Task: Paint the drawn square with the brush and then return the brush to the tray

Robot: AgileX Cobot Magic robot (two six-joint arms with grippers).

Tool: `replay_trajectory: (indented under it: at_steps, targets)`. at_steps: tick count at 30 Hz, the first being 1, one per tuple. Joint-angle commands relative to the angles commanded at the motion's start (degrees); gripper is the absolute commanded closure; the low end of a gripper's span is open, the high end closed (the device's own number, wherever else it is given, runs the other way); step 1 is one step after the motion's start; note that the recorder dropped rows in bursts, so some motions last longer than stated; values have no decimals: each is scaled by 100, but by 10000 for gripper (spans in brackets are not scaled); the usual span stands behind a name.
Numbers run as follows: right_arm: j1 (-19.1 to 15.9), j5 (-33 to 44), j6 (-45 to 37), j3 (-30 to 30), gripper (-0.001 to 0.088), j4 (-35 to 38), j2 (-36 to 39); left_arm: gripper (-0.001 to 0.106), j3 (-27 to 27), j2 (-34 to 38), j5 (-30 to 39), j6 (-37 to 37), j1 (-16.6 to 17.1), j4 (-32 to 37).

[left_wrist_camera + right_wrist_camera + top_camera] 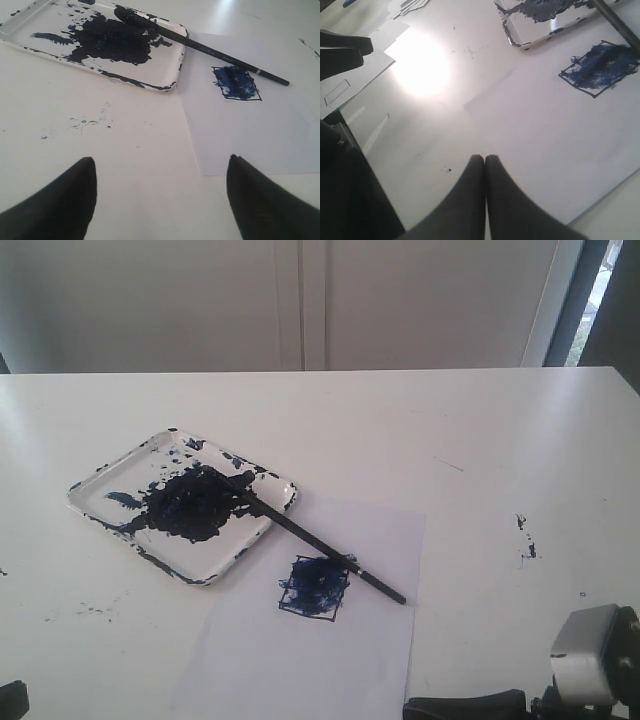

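The tip of the brush (320, 544) is lost against dark paint (190, 504) in the tray (100, 490).

**No legible writing anywhere**

No word, number, brand or sign can be read in any of the three views. The only candidate is the brush (202, 46). In the left wrist view a faint pale marking runs along the middle of its black shaft. It may be printed lettering, but it is too small and blurred to make out a single character. In the exterior view the same stretch of shaft shows only as plain black.
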Motion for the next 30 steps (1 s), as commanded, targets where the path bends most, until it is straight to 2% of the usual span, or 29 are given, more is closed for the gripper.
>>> replay_trajectory:
  at_steps: [8,18,26,30]
  targets:
    - [14,374,-33,0,868,-26,-627,304,0,0,-11,0,10,0]
    - [14,1842,-33,0,868,-26,-2244,304,0,0,-11,0,10,0]
    - [14,3404,-64,0,868,-26,-3508,304,0,0,-11,0,10,0]
    - [14,3639,-667,0,868,-26,-4177,304,0,0,-11,0,10,0]
